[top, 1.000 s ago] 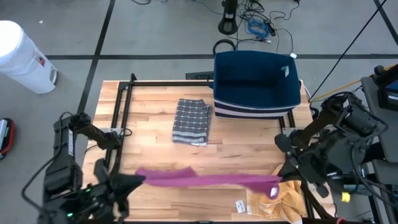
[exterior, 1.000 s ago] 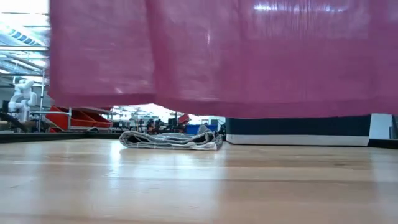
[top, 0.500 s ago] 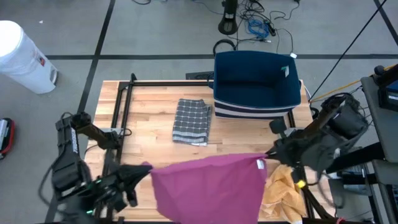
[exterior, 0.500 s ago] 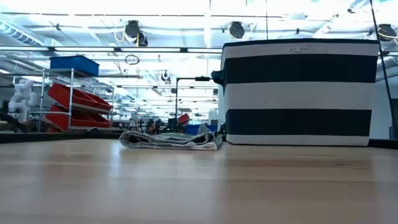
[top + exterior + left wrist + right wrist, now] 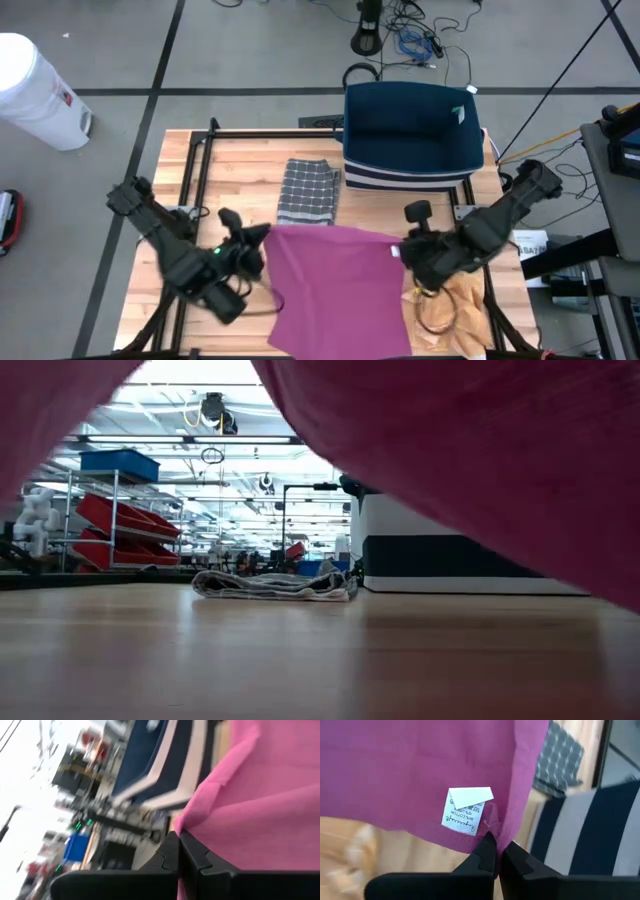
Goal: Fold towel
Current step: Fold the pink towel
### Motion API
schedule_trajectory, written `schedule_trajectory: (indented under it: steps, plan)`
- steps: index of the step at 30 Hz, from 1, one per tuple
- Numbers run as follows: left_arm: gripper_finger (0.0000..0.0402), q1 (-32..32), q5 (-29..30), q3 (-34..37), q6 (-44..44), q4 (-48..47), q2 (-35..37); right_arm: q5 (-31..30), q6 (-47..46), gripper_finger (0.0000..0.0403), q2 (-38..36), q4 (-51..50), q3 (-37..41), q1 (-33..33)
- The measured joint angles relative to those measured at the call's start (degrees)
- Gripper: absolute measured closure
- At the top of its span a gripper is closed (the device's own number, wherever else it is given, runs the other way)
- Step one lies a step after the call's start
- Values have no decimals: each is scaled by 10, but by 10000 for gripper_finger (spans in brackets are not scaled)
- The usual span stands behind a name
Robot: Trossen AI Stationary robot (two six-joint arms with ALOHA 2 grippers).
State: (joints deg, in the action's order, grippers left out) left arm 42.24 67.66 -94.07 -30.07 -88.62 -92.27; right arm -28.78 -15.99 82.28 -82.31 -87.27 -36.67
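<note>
Pinching one far corner each, your left gripper [image 5: 262, 238] and right gripper [image 5: 400, 252] hold the towel [image 5: 335, 290] spread in the air. You want that tension so it lays down smooth for folding.

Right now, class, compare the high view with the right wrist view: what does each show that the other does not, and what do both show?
Only the high view shows the left hand shut on one corner of the pink towel, the white bin on the floor, and the whole wooden table.

Only the right wrist view shows the print on the white label.

Both show the right hand shut on the towel's other corner, the folded grey cloth, the striped blue basket and the yellow cloth.
</note>
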Motion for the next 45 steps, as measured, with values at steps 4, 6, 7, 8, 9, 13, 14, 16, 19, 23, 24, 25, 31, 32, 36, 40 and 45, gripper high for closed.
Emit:
schedule_trajectory:
  steps: [4, 6, 7, 8, 9, 13, 14, 16, 19, 23, 24, 25, 31, 32, 36, 40, 45]
  plan:
    - [401, -47, -21, 44, -24, -8, 0, -5, 26, 403, 0, 29, 51, 41]
    - [401, -66, -35, 65, -26, -3, 0, -10, 37, 403, 0, 40, 70, 60]
    - [401, -77, -42, 77, -26, 0, 0, -10, 42, 403, 0, 43, 78, 70]
    - [401, -87, -49, 89, -27, 5, 0, -12, 45, 403, 0, 45, 84, 79]
    - [401, -96, -55, 100, -27, 12, 0, -13, 48, 403, 0, 46, 90, 87]
    - [401, -126, -70, 139, -29, 22, 0, -14, 59, 403, -1, 47, 110, 119]
    - [401, -132, -71, 146, -29, 24, 0, -14, 62, 403, -1, 49, 115, 126]
    - [401, -143, -72, 157, -29, 28, 0, -14, 71, 403, -1, 57, 122, 140]
    - [401, -160, -72, 165, -28, 31, 0, -14, 87, 403, -1, 70, 129, 160]
    - [401, -178, -75, 175, -12, 46, 1, -14, 116, 403, -1, 96, 138, 186]
    - [401, -182, -81, 177, -6, 51, 1, -14, 124, 403, -1, 105, 142, 192]
    - [401, -186, -88, 180, 1, 55, 1, -12, 132, 403, -1, 111, 145, 199]
    - [401, -203, -135, 215, 15, 74, 1, 36, 151, 403, -1, 116, 175, 232]
    - [401, -204, -139, 224, 12, 74, 1, 44, 152, 403, -1, 116, 181, 234]
    - [401, -200, -159, 260, 2, 84, 4, 78, 155, 403, -1, 124, 208, 236]
    - [401, -188, -161, 295, 3, 133, 15, 83, 161, 403, -7, 158, 238, 235]
    - [401, -187, -157, 330, 38, 226, 34, 83, 196, 403, -18, 234, 282, 235]
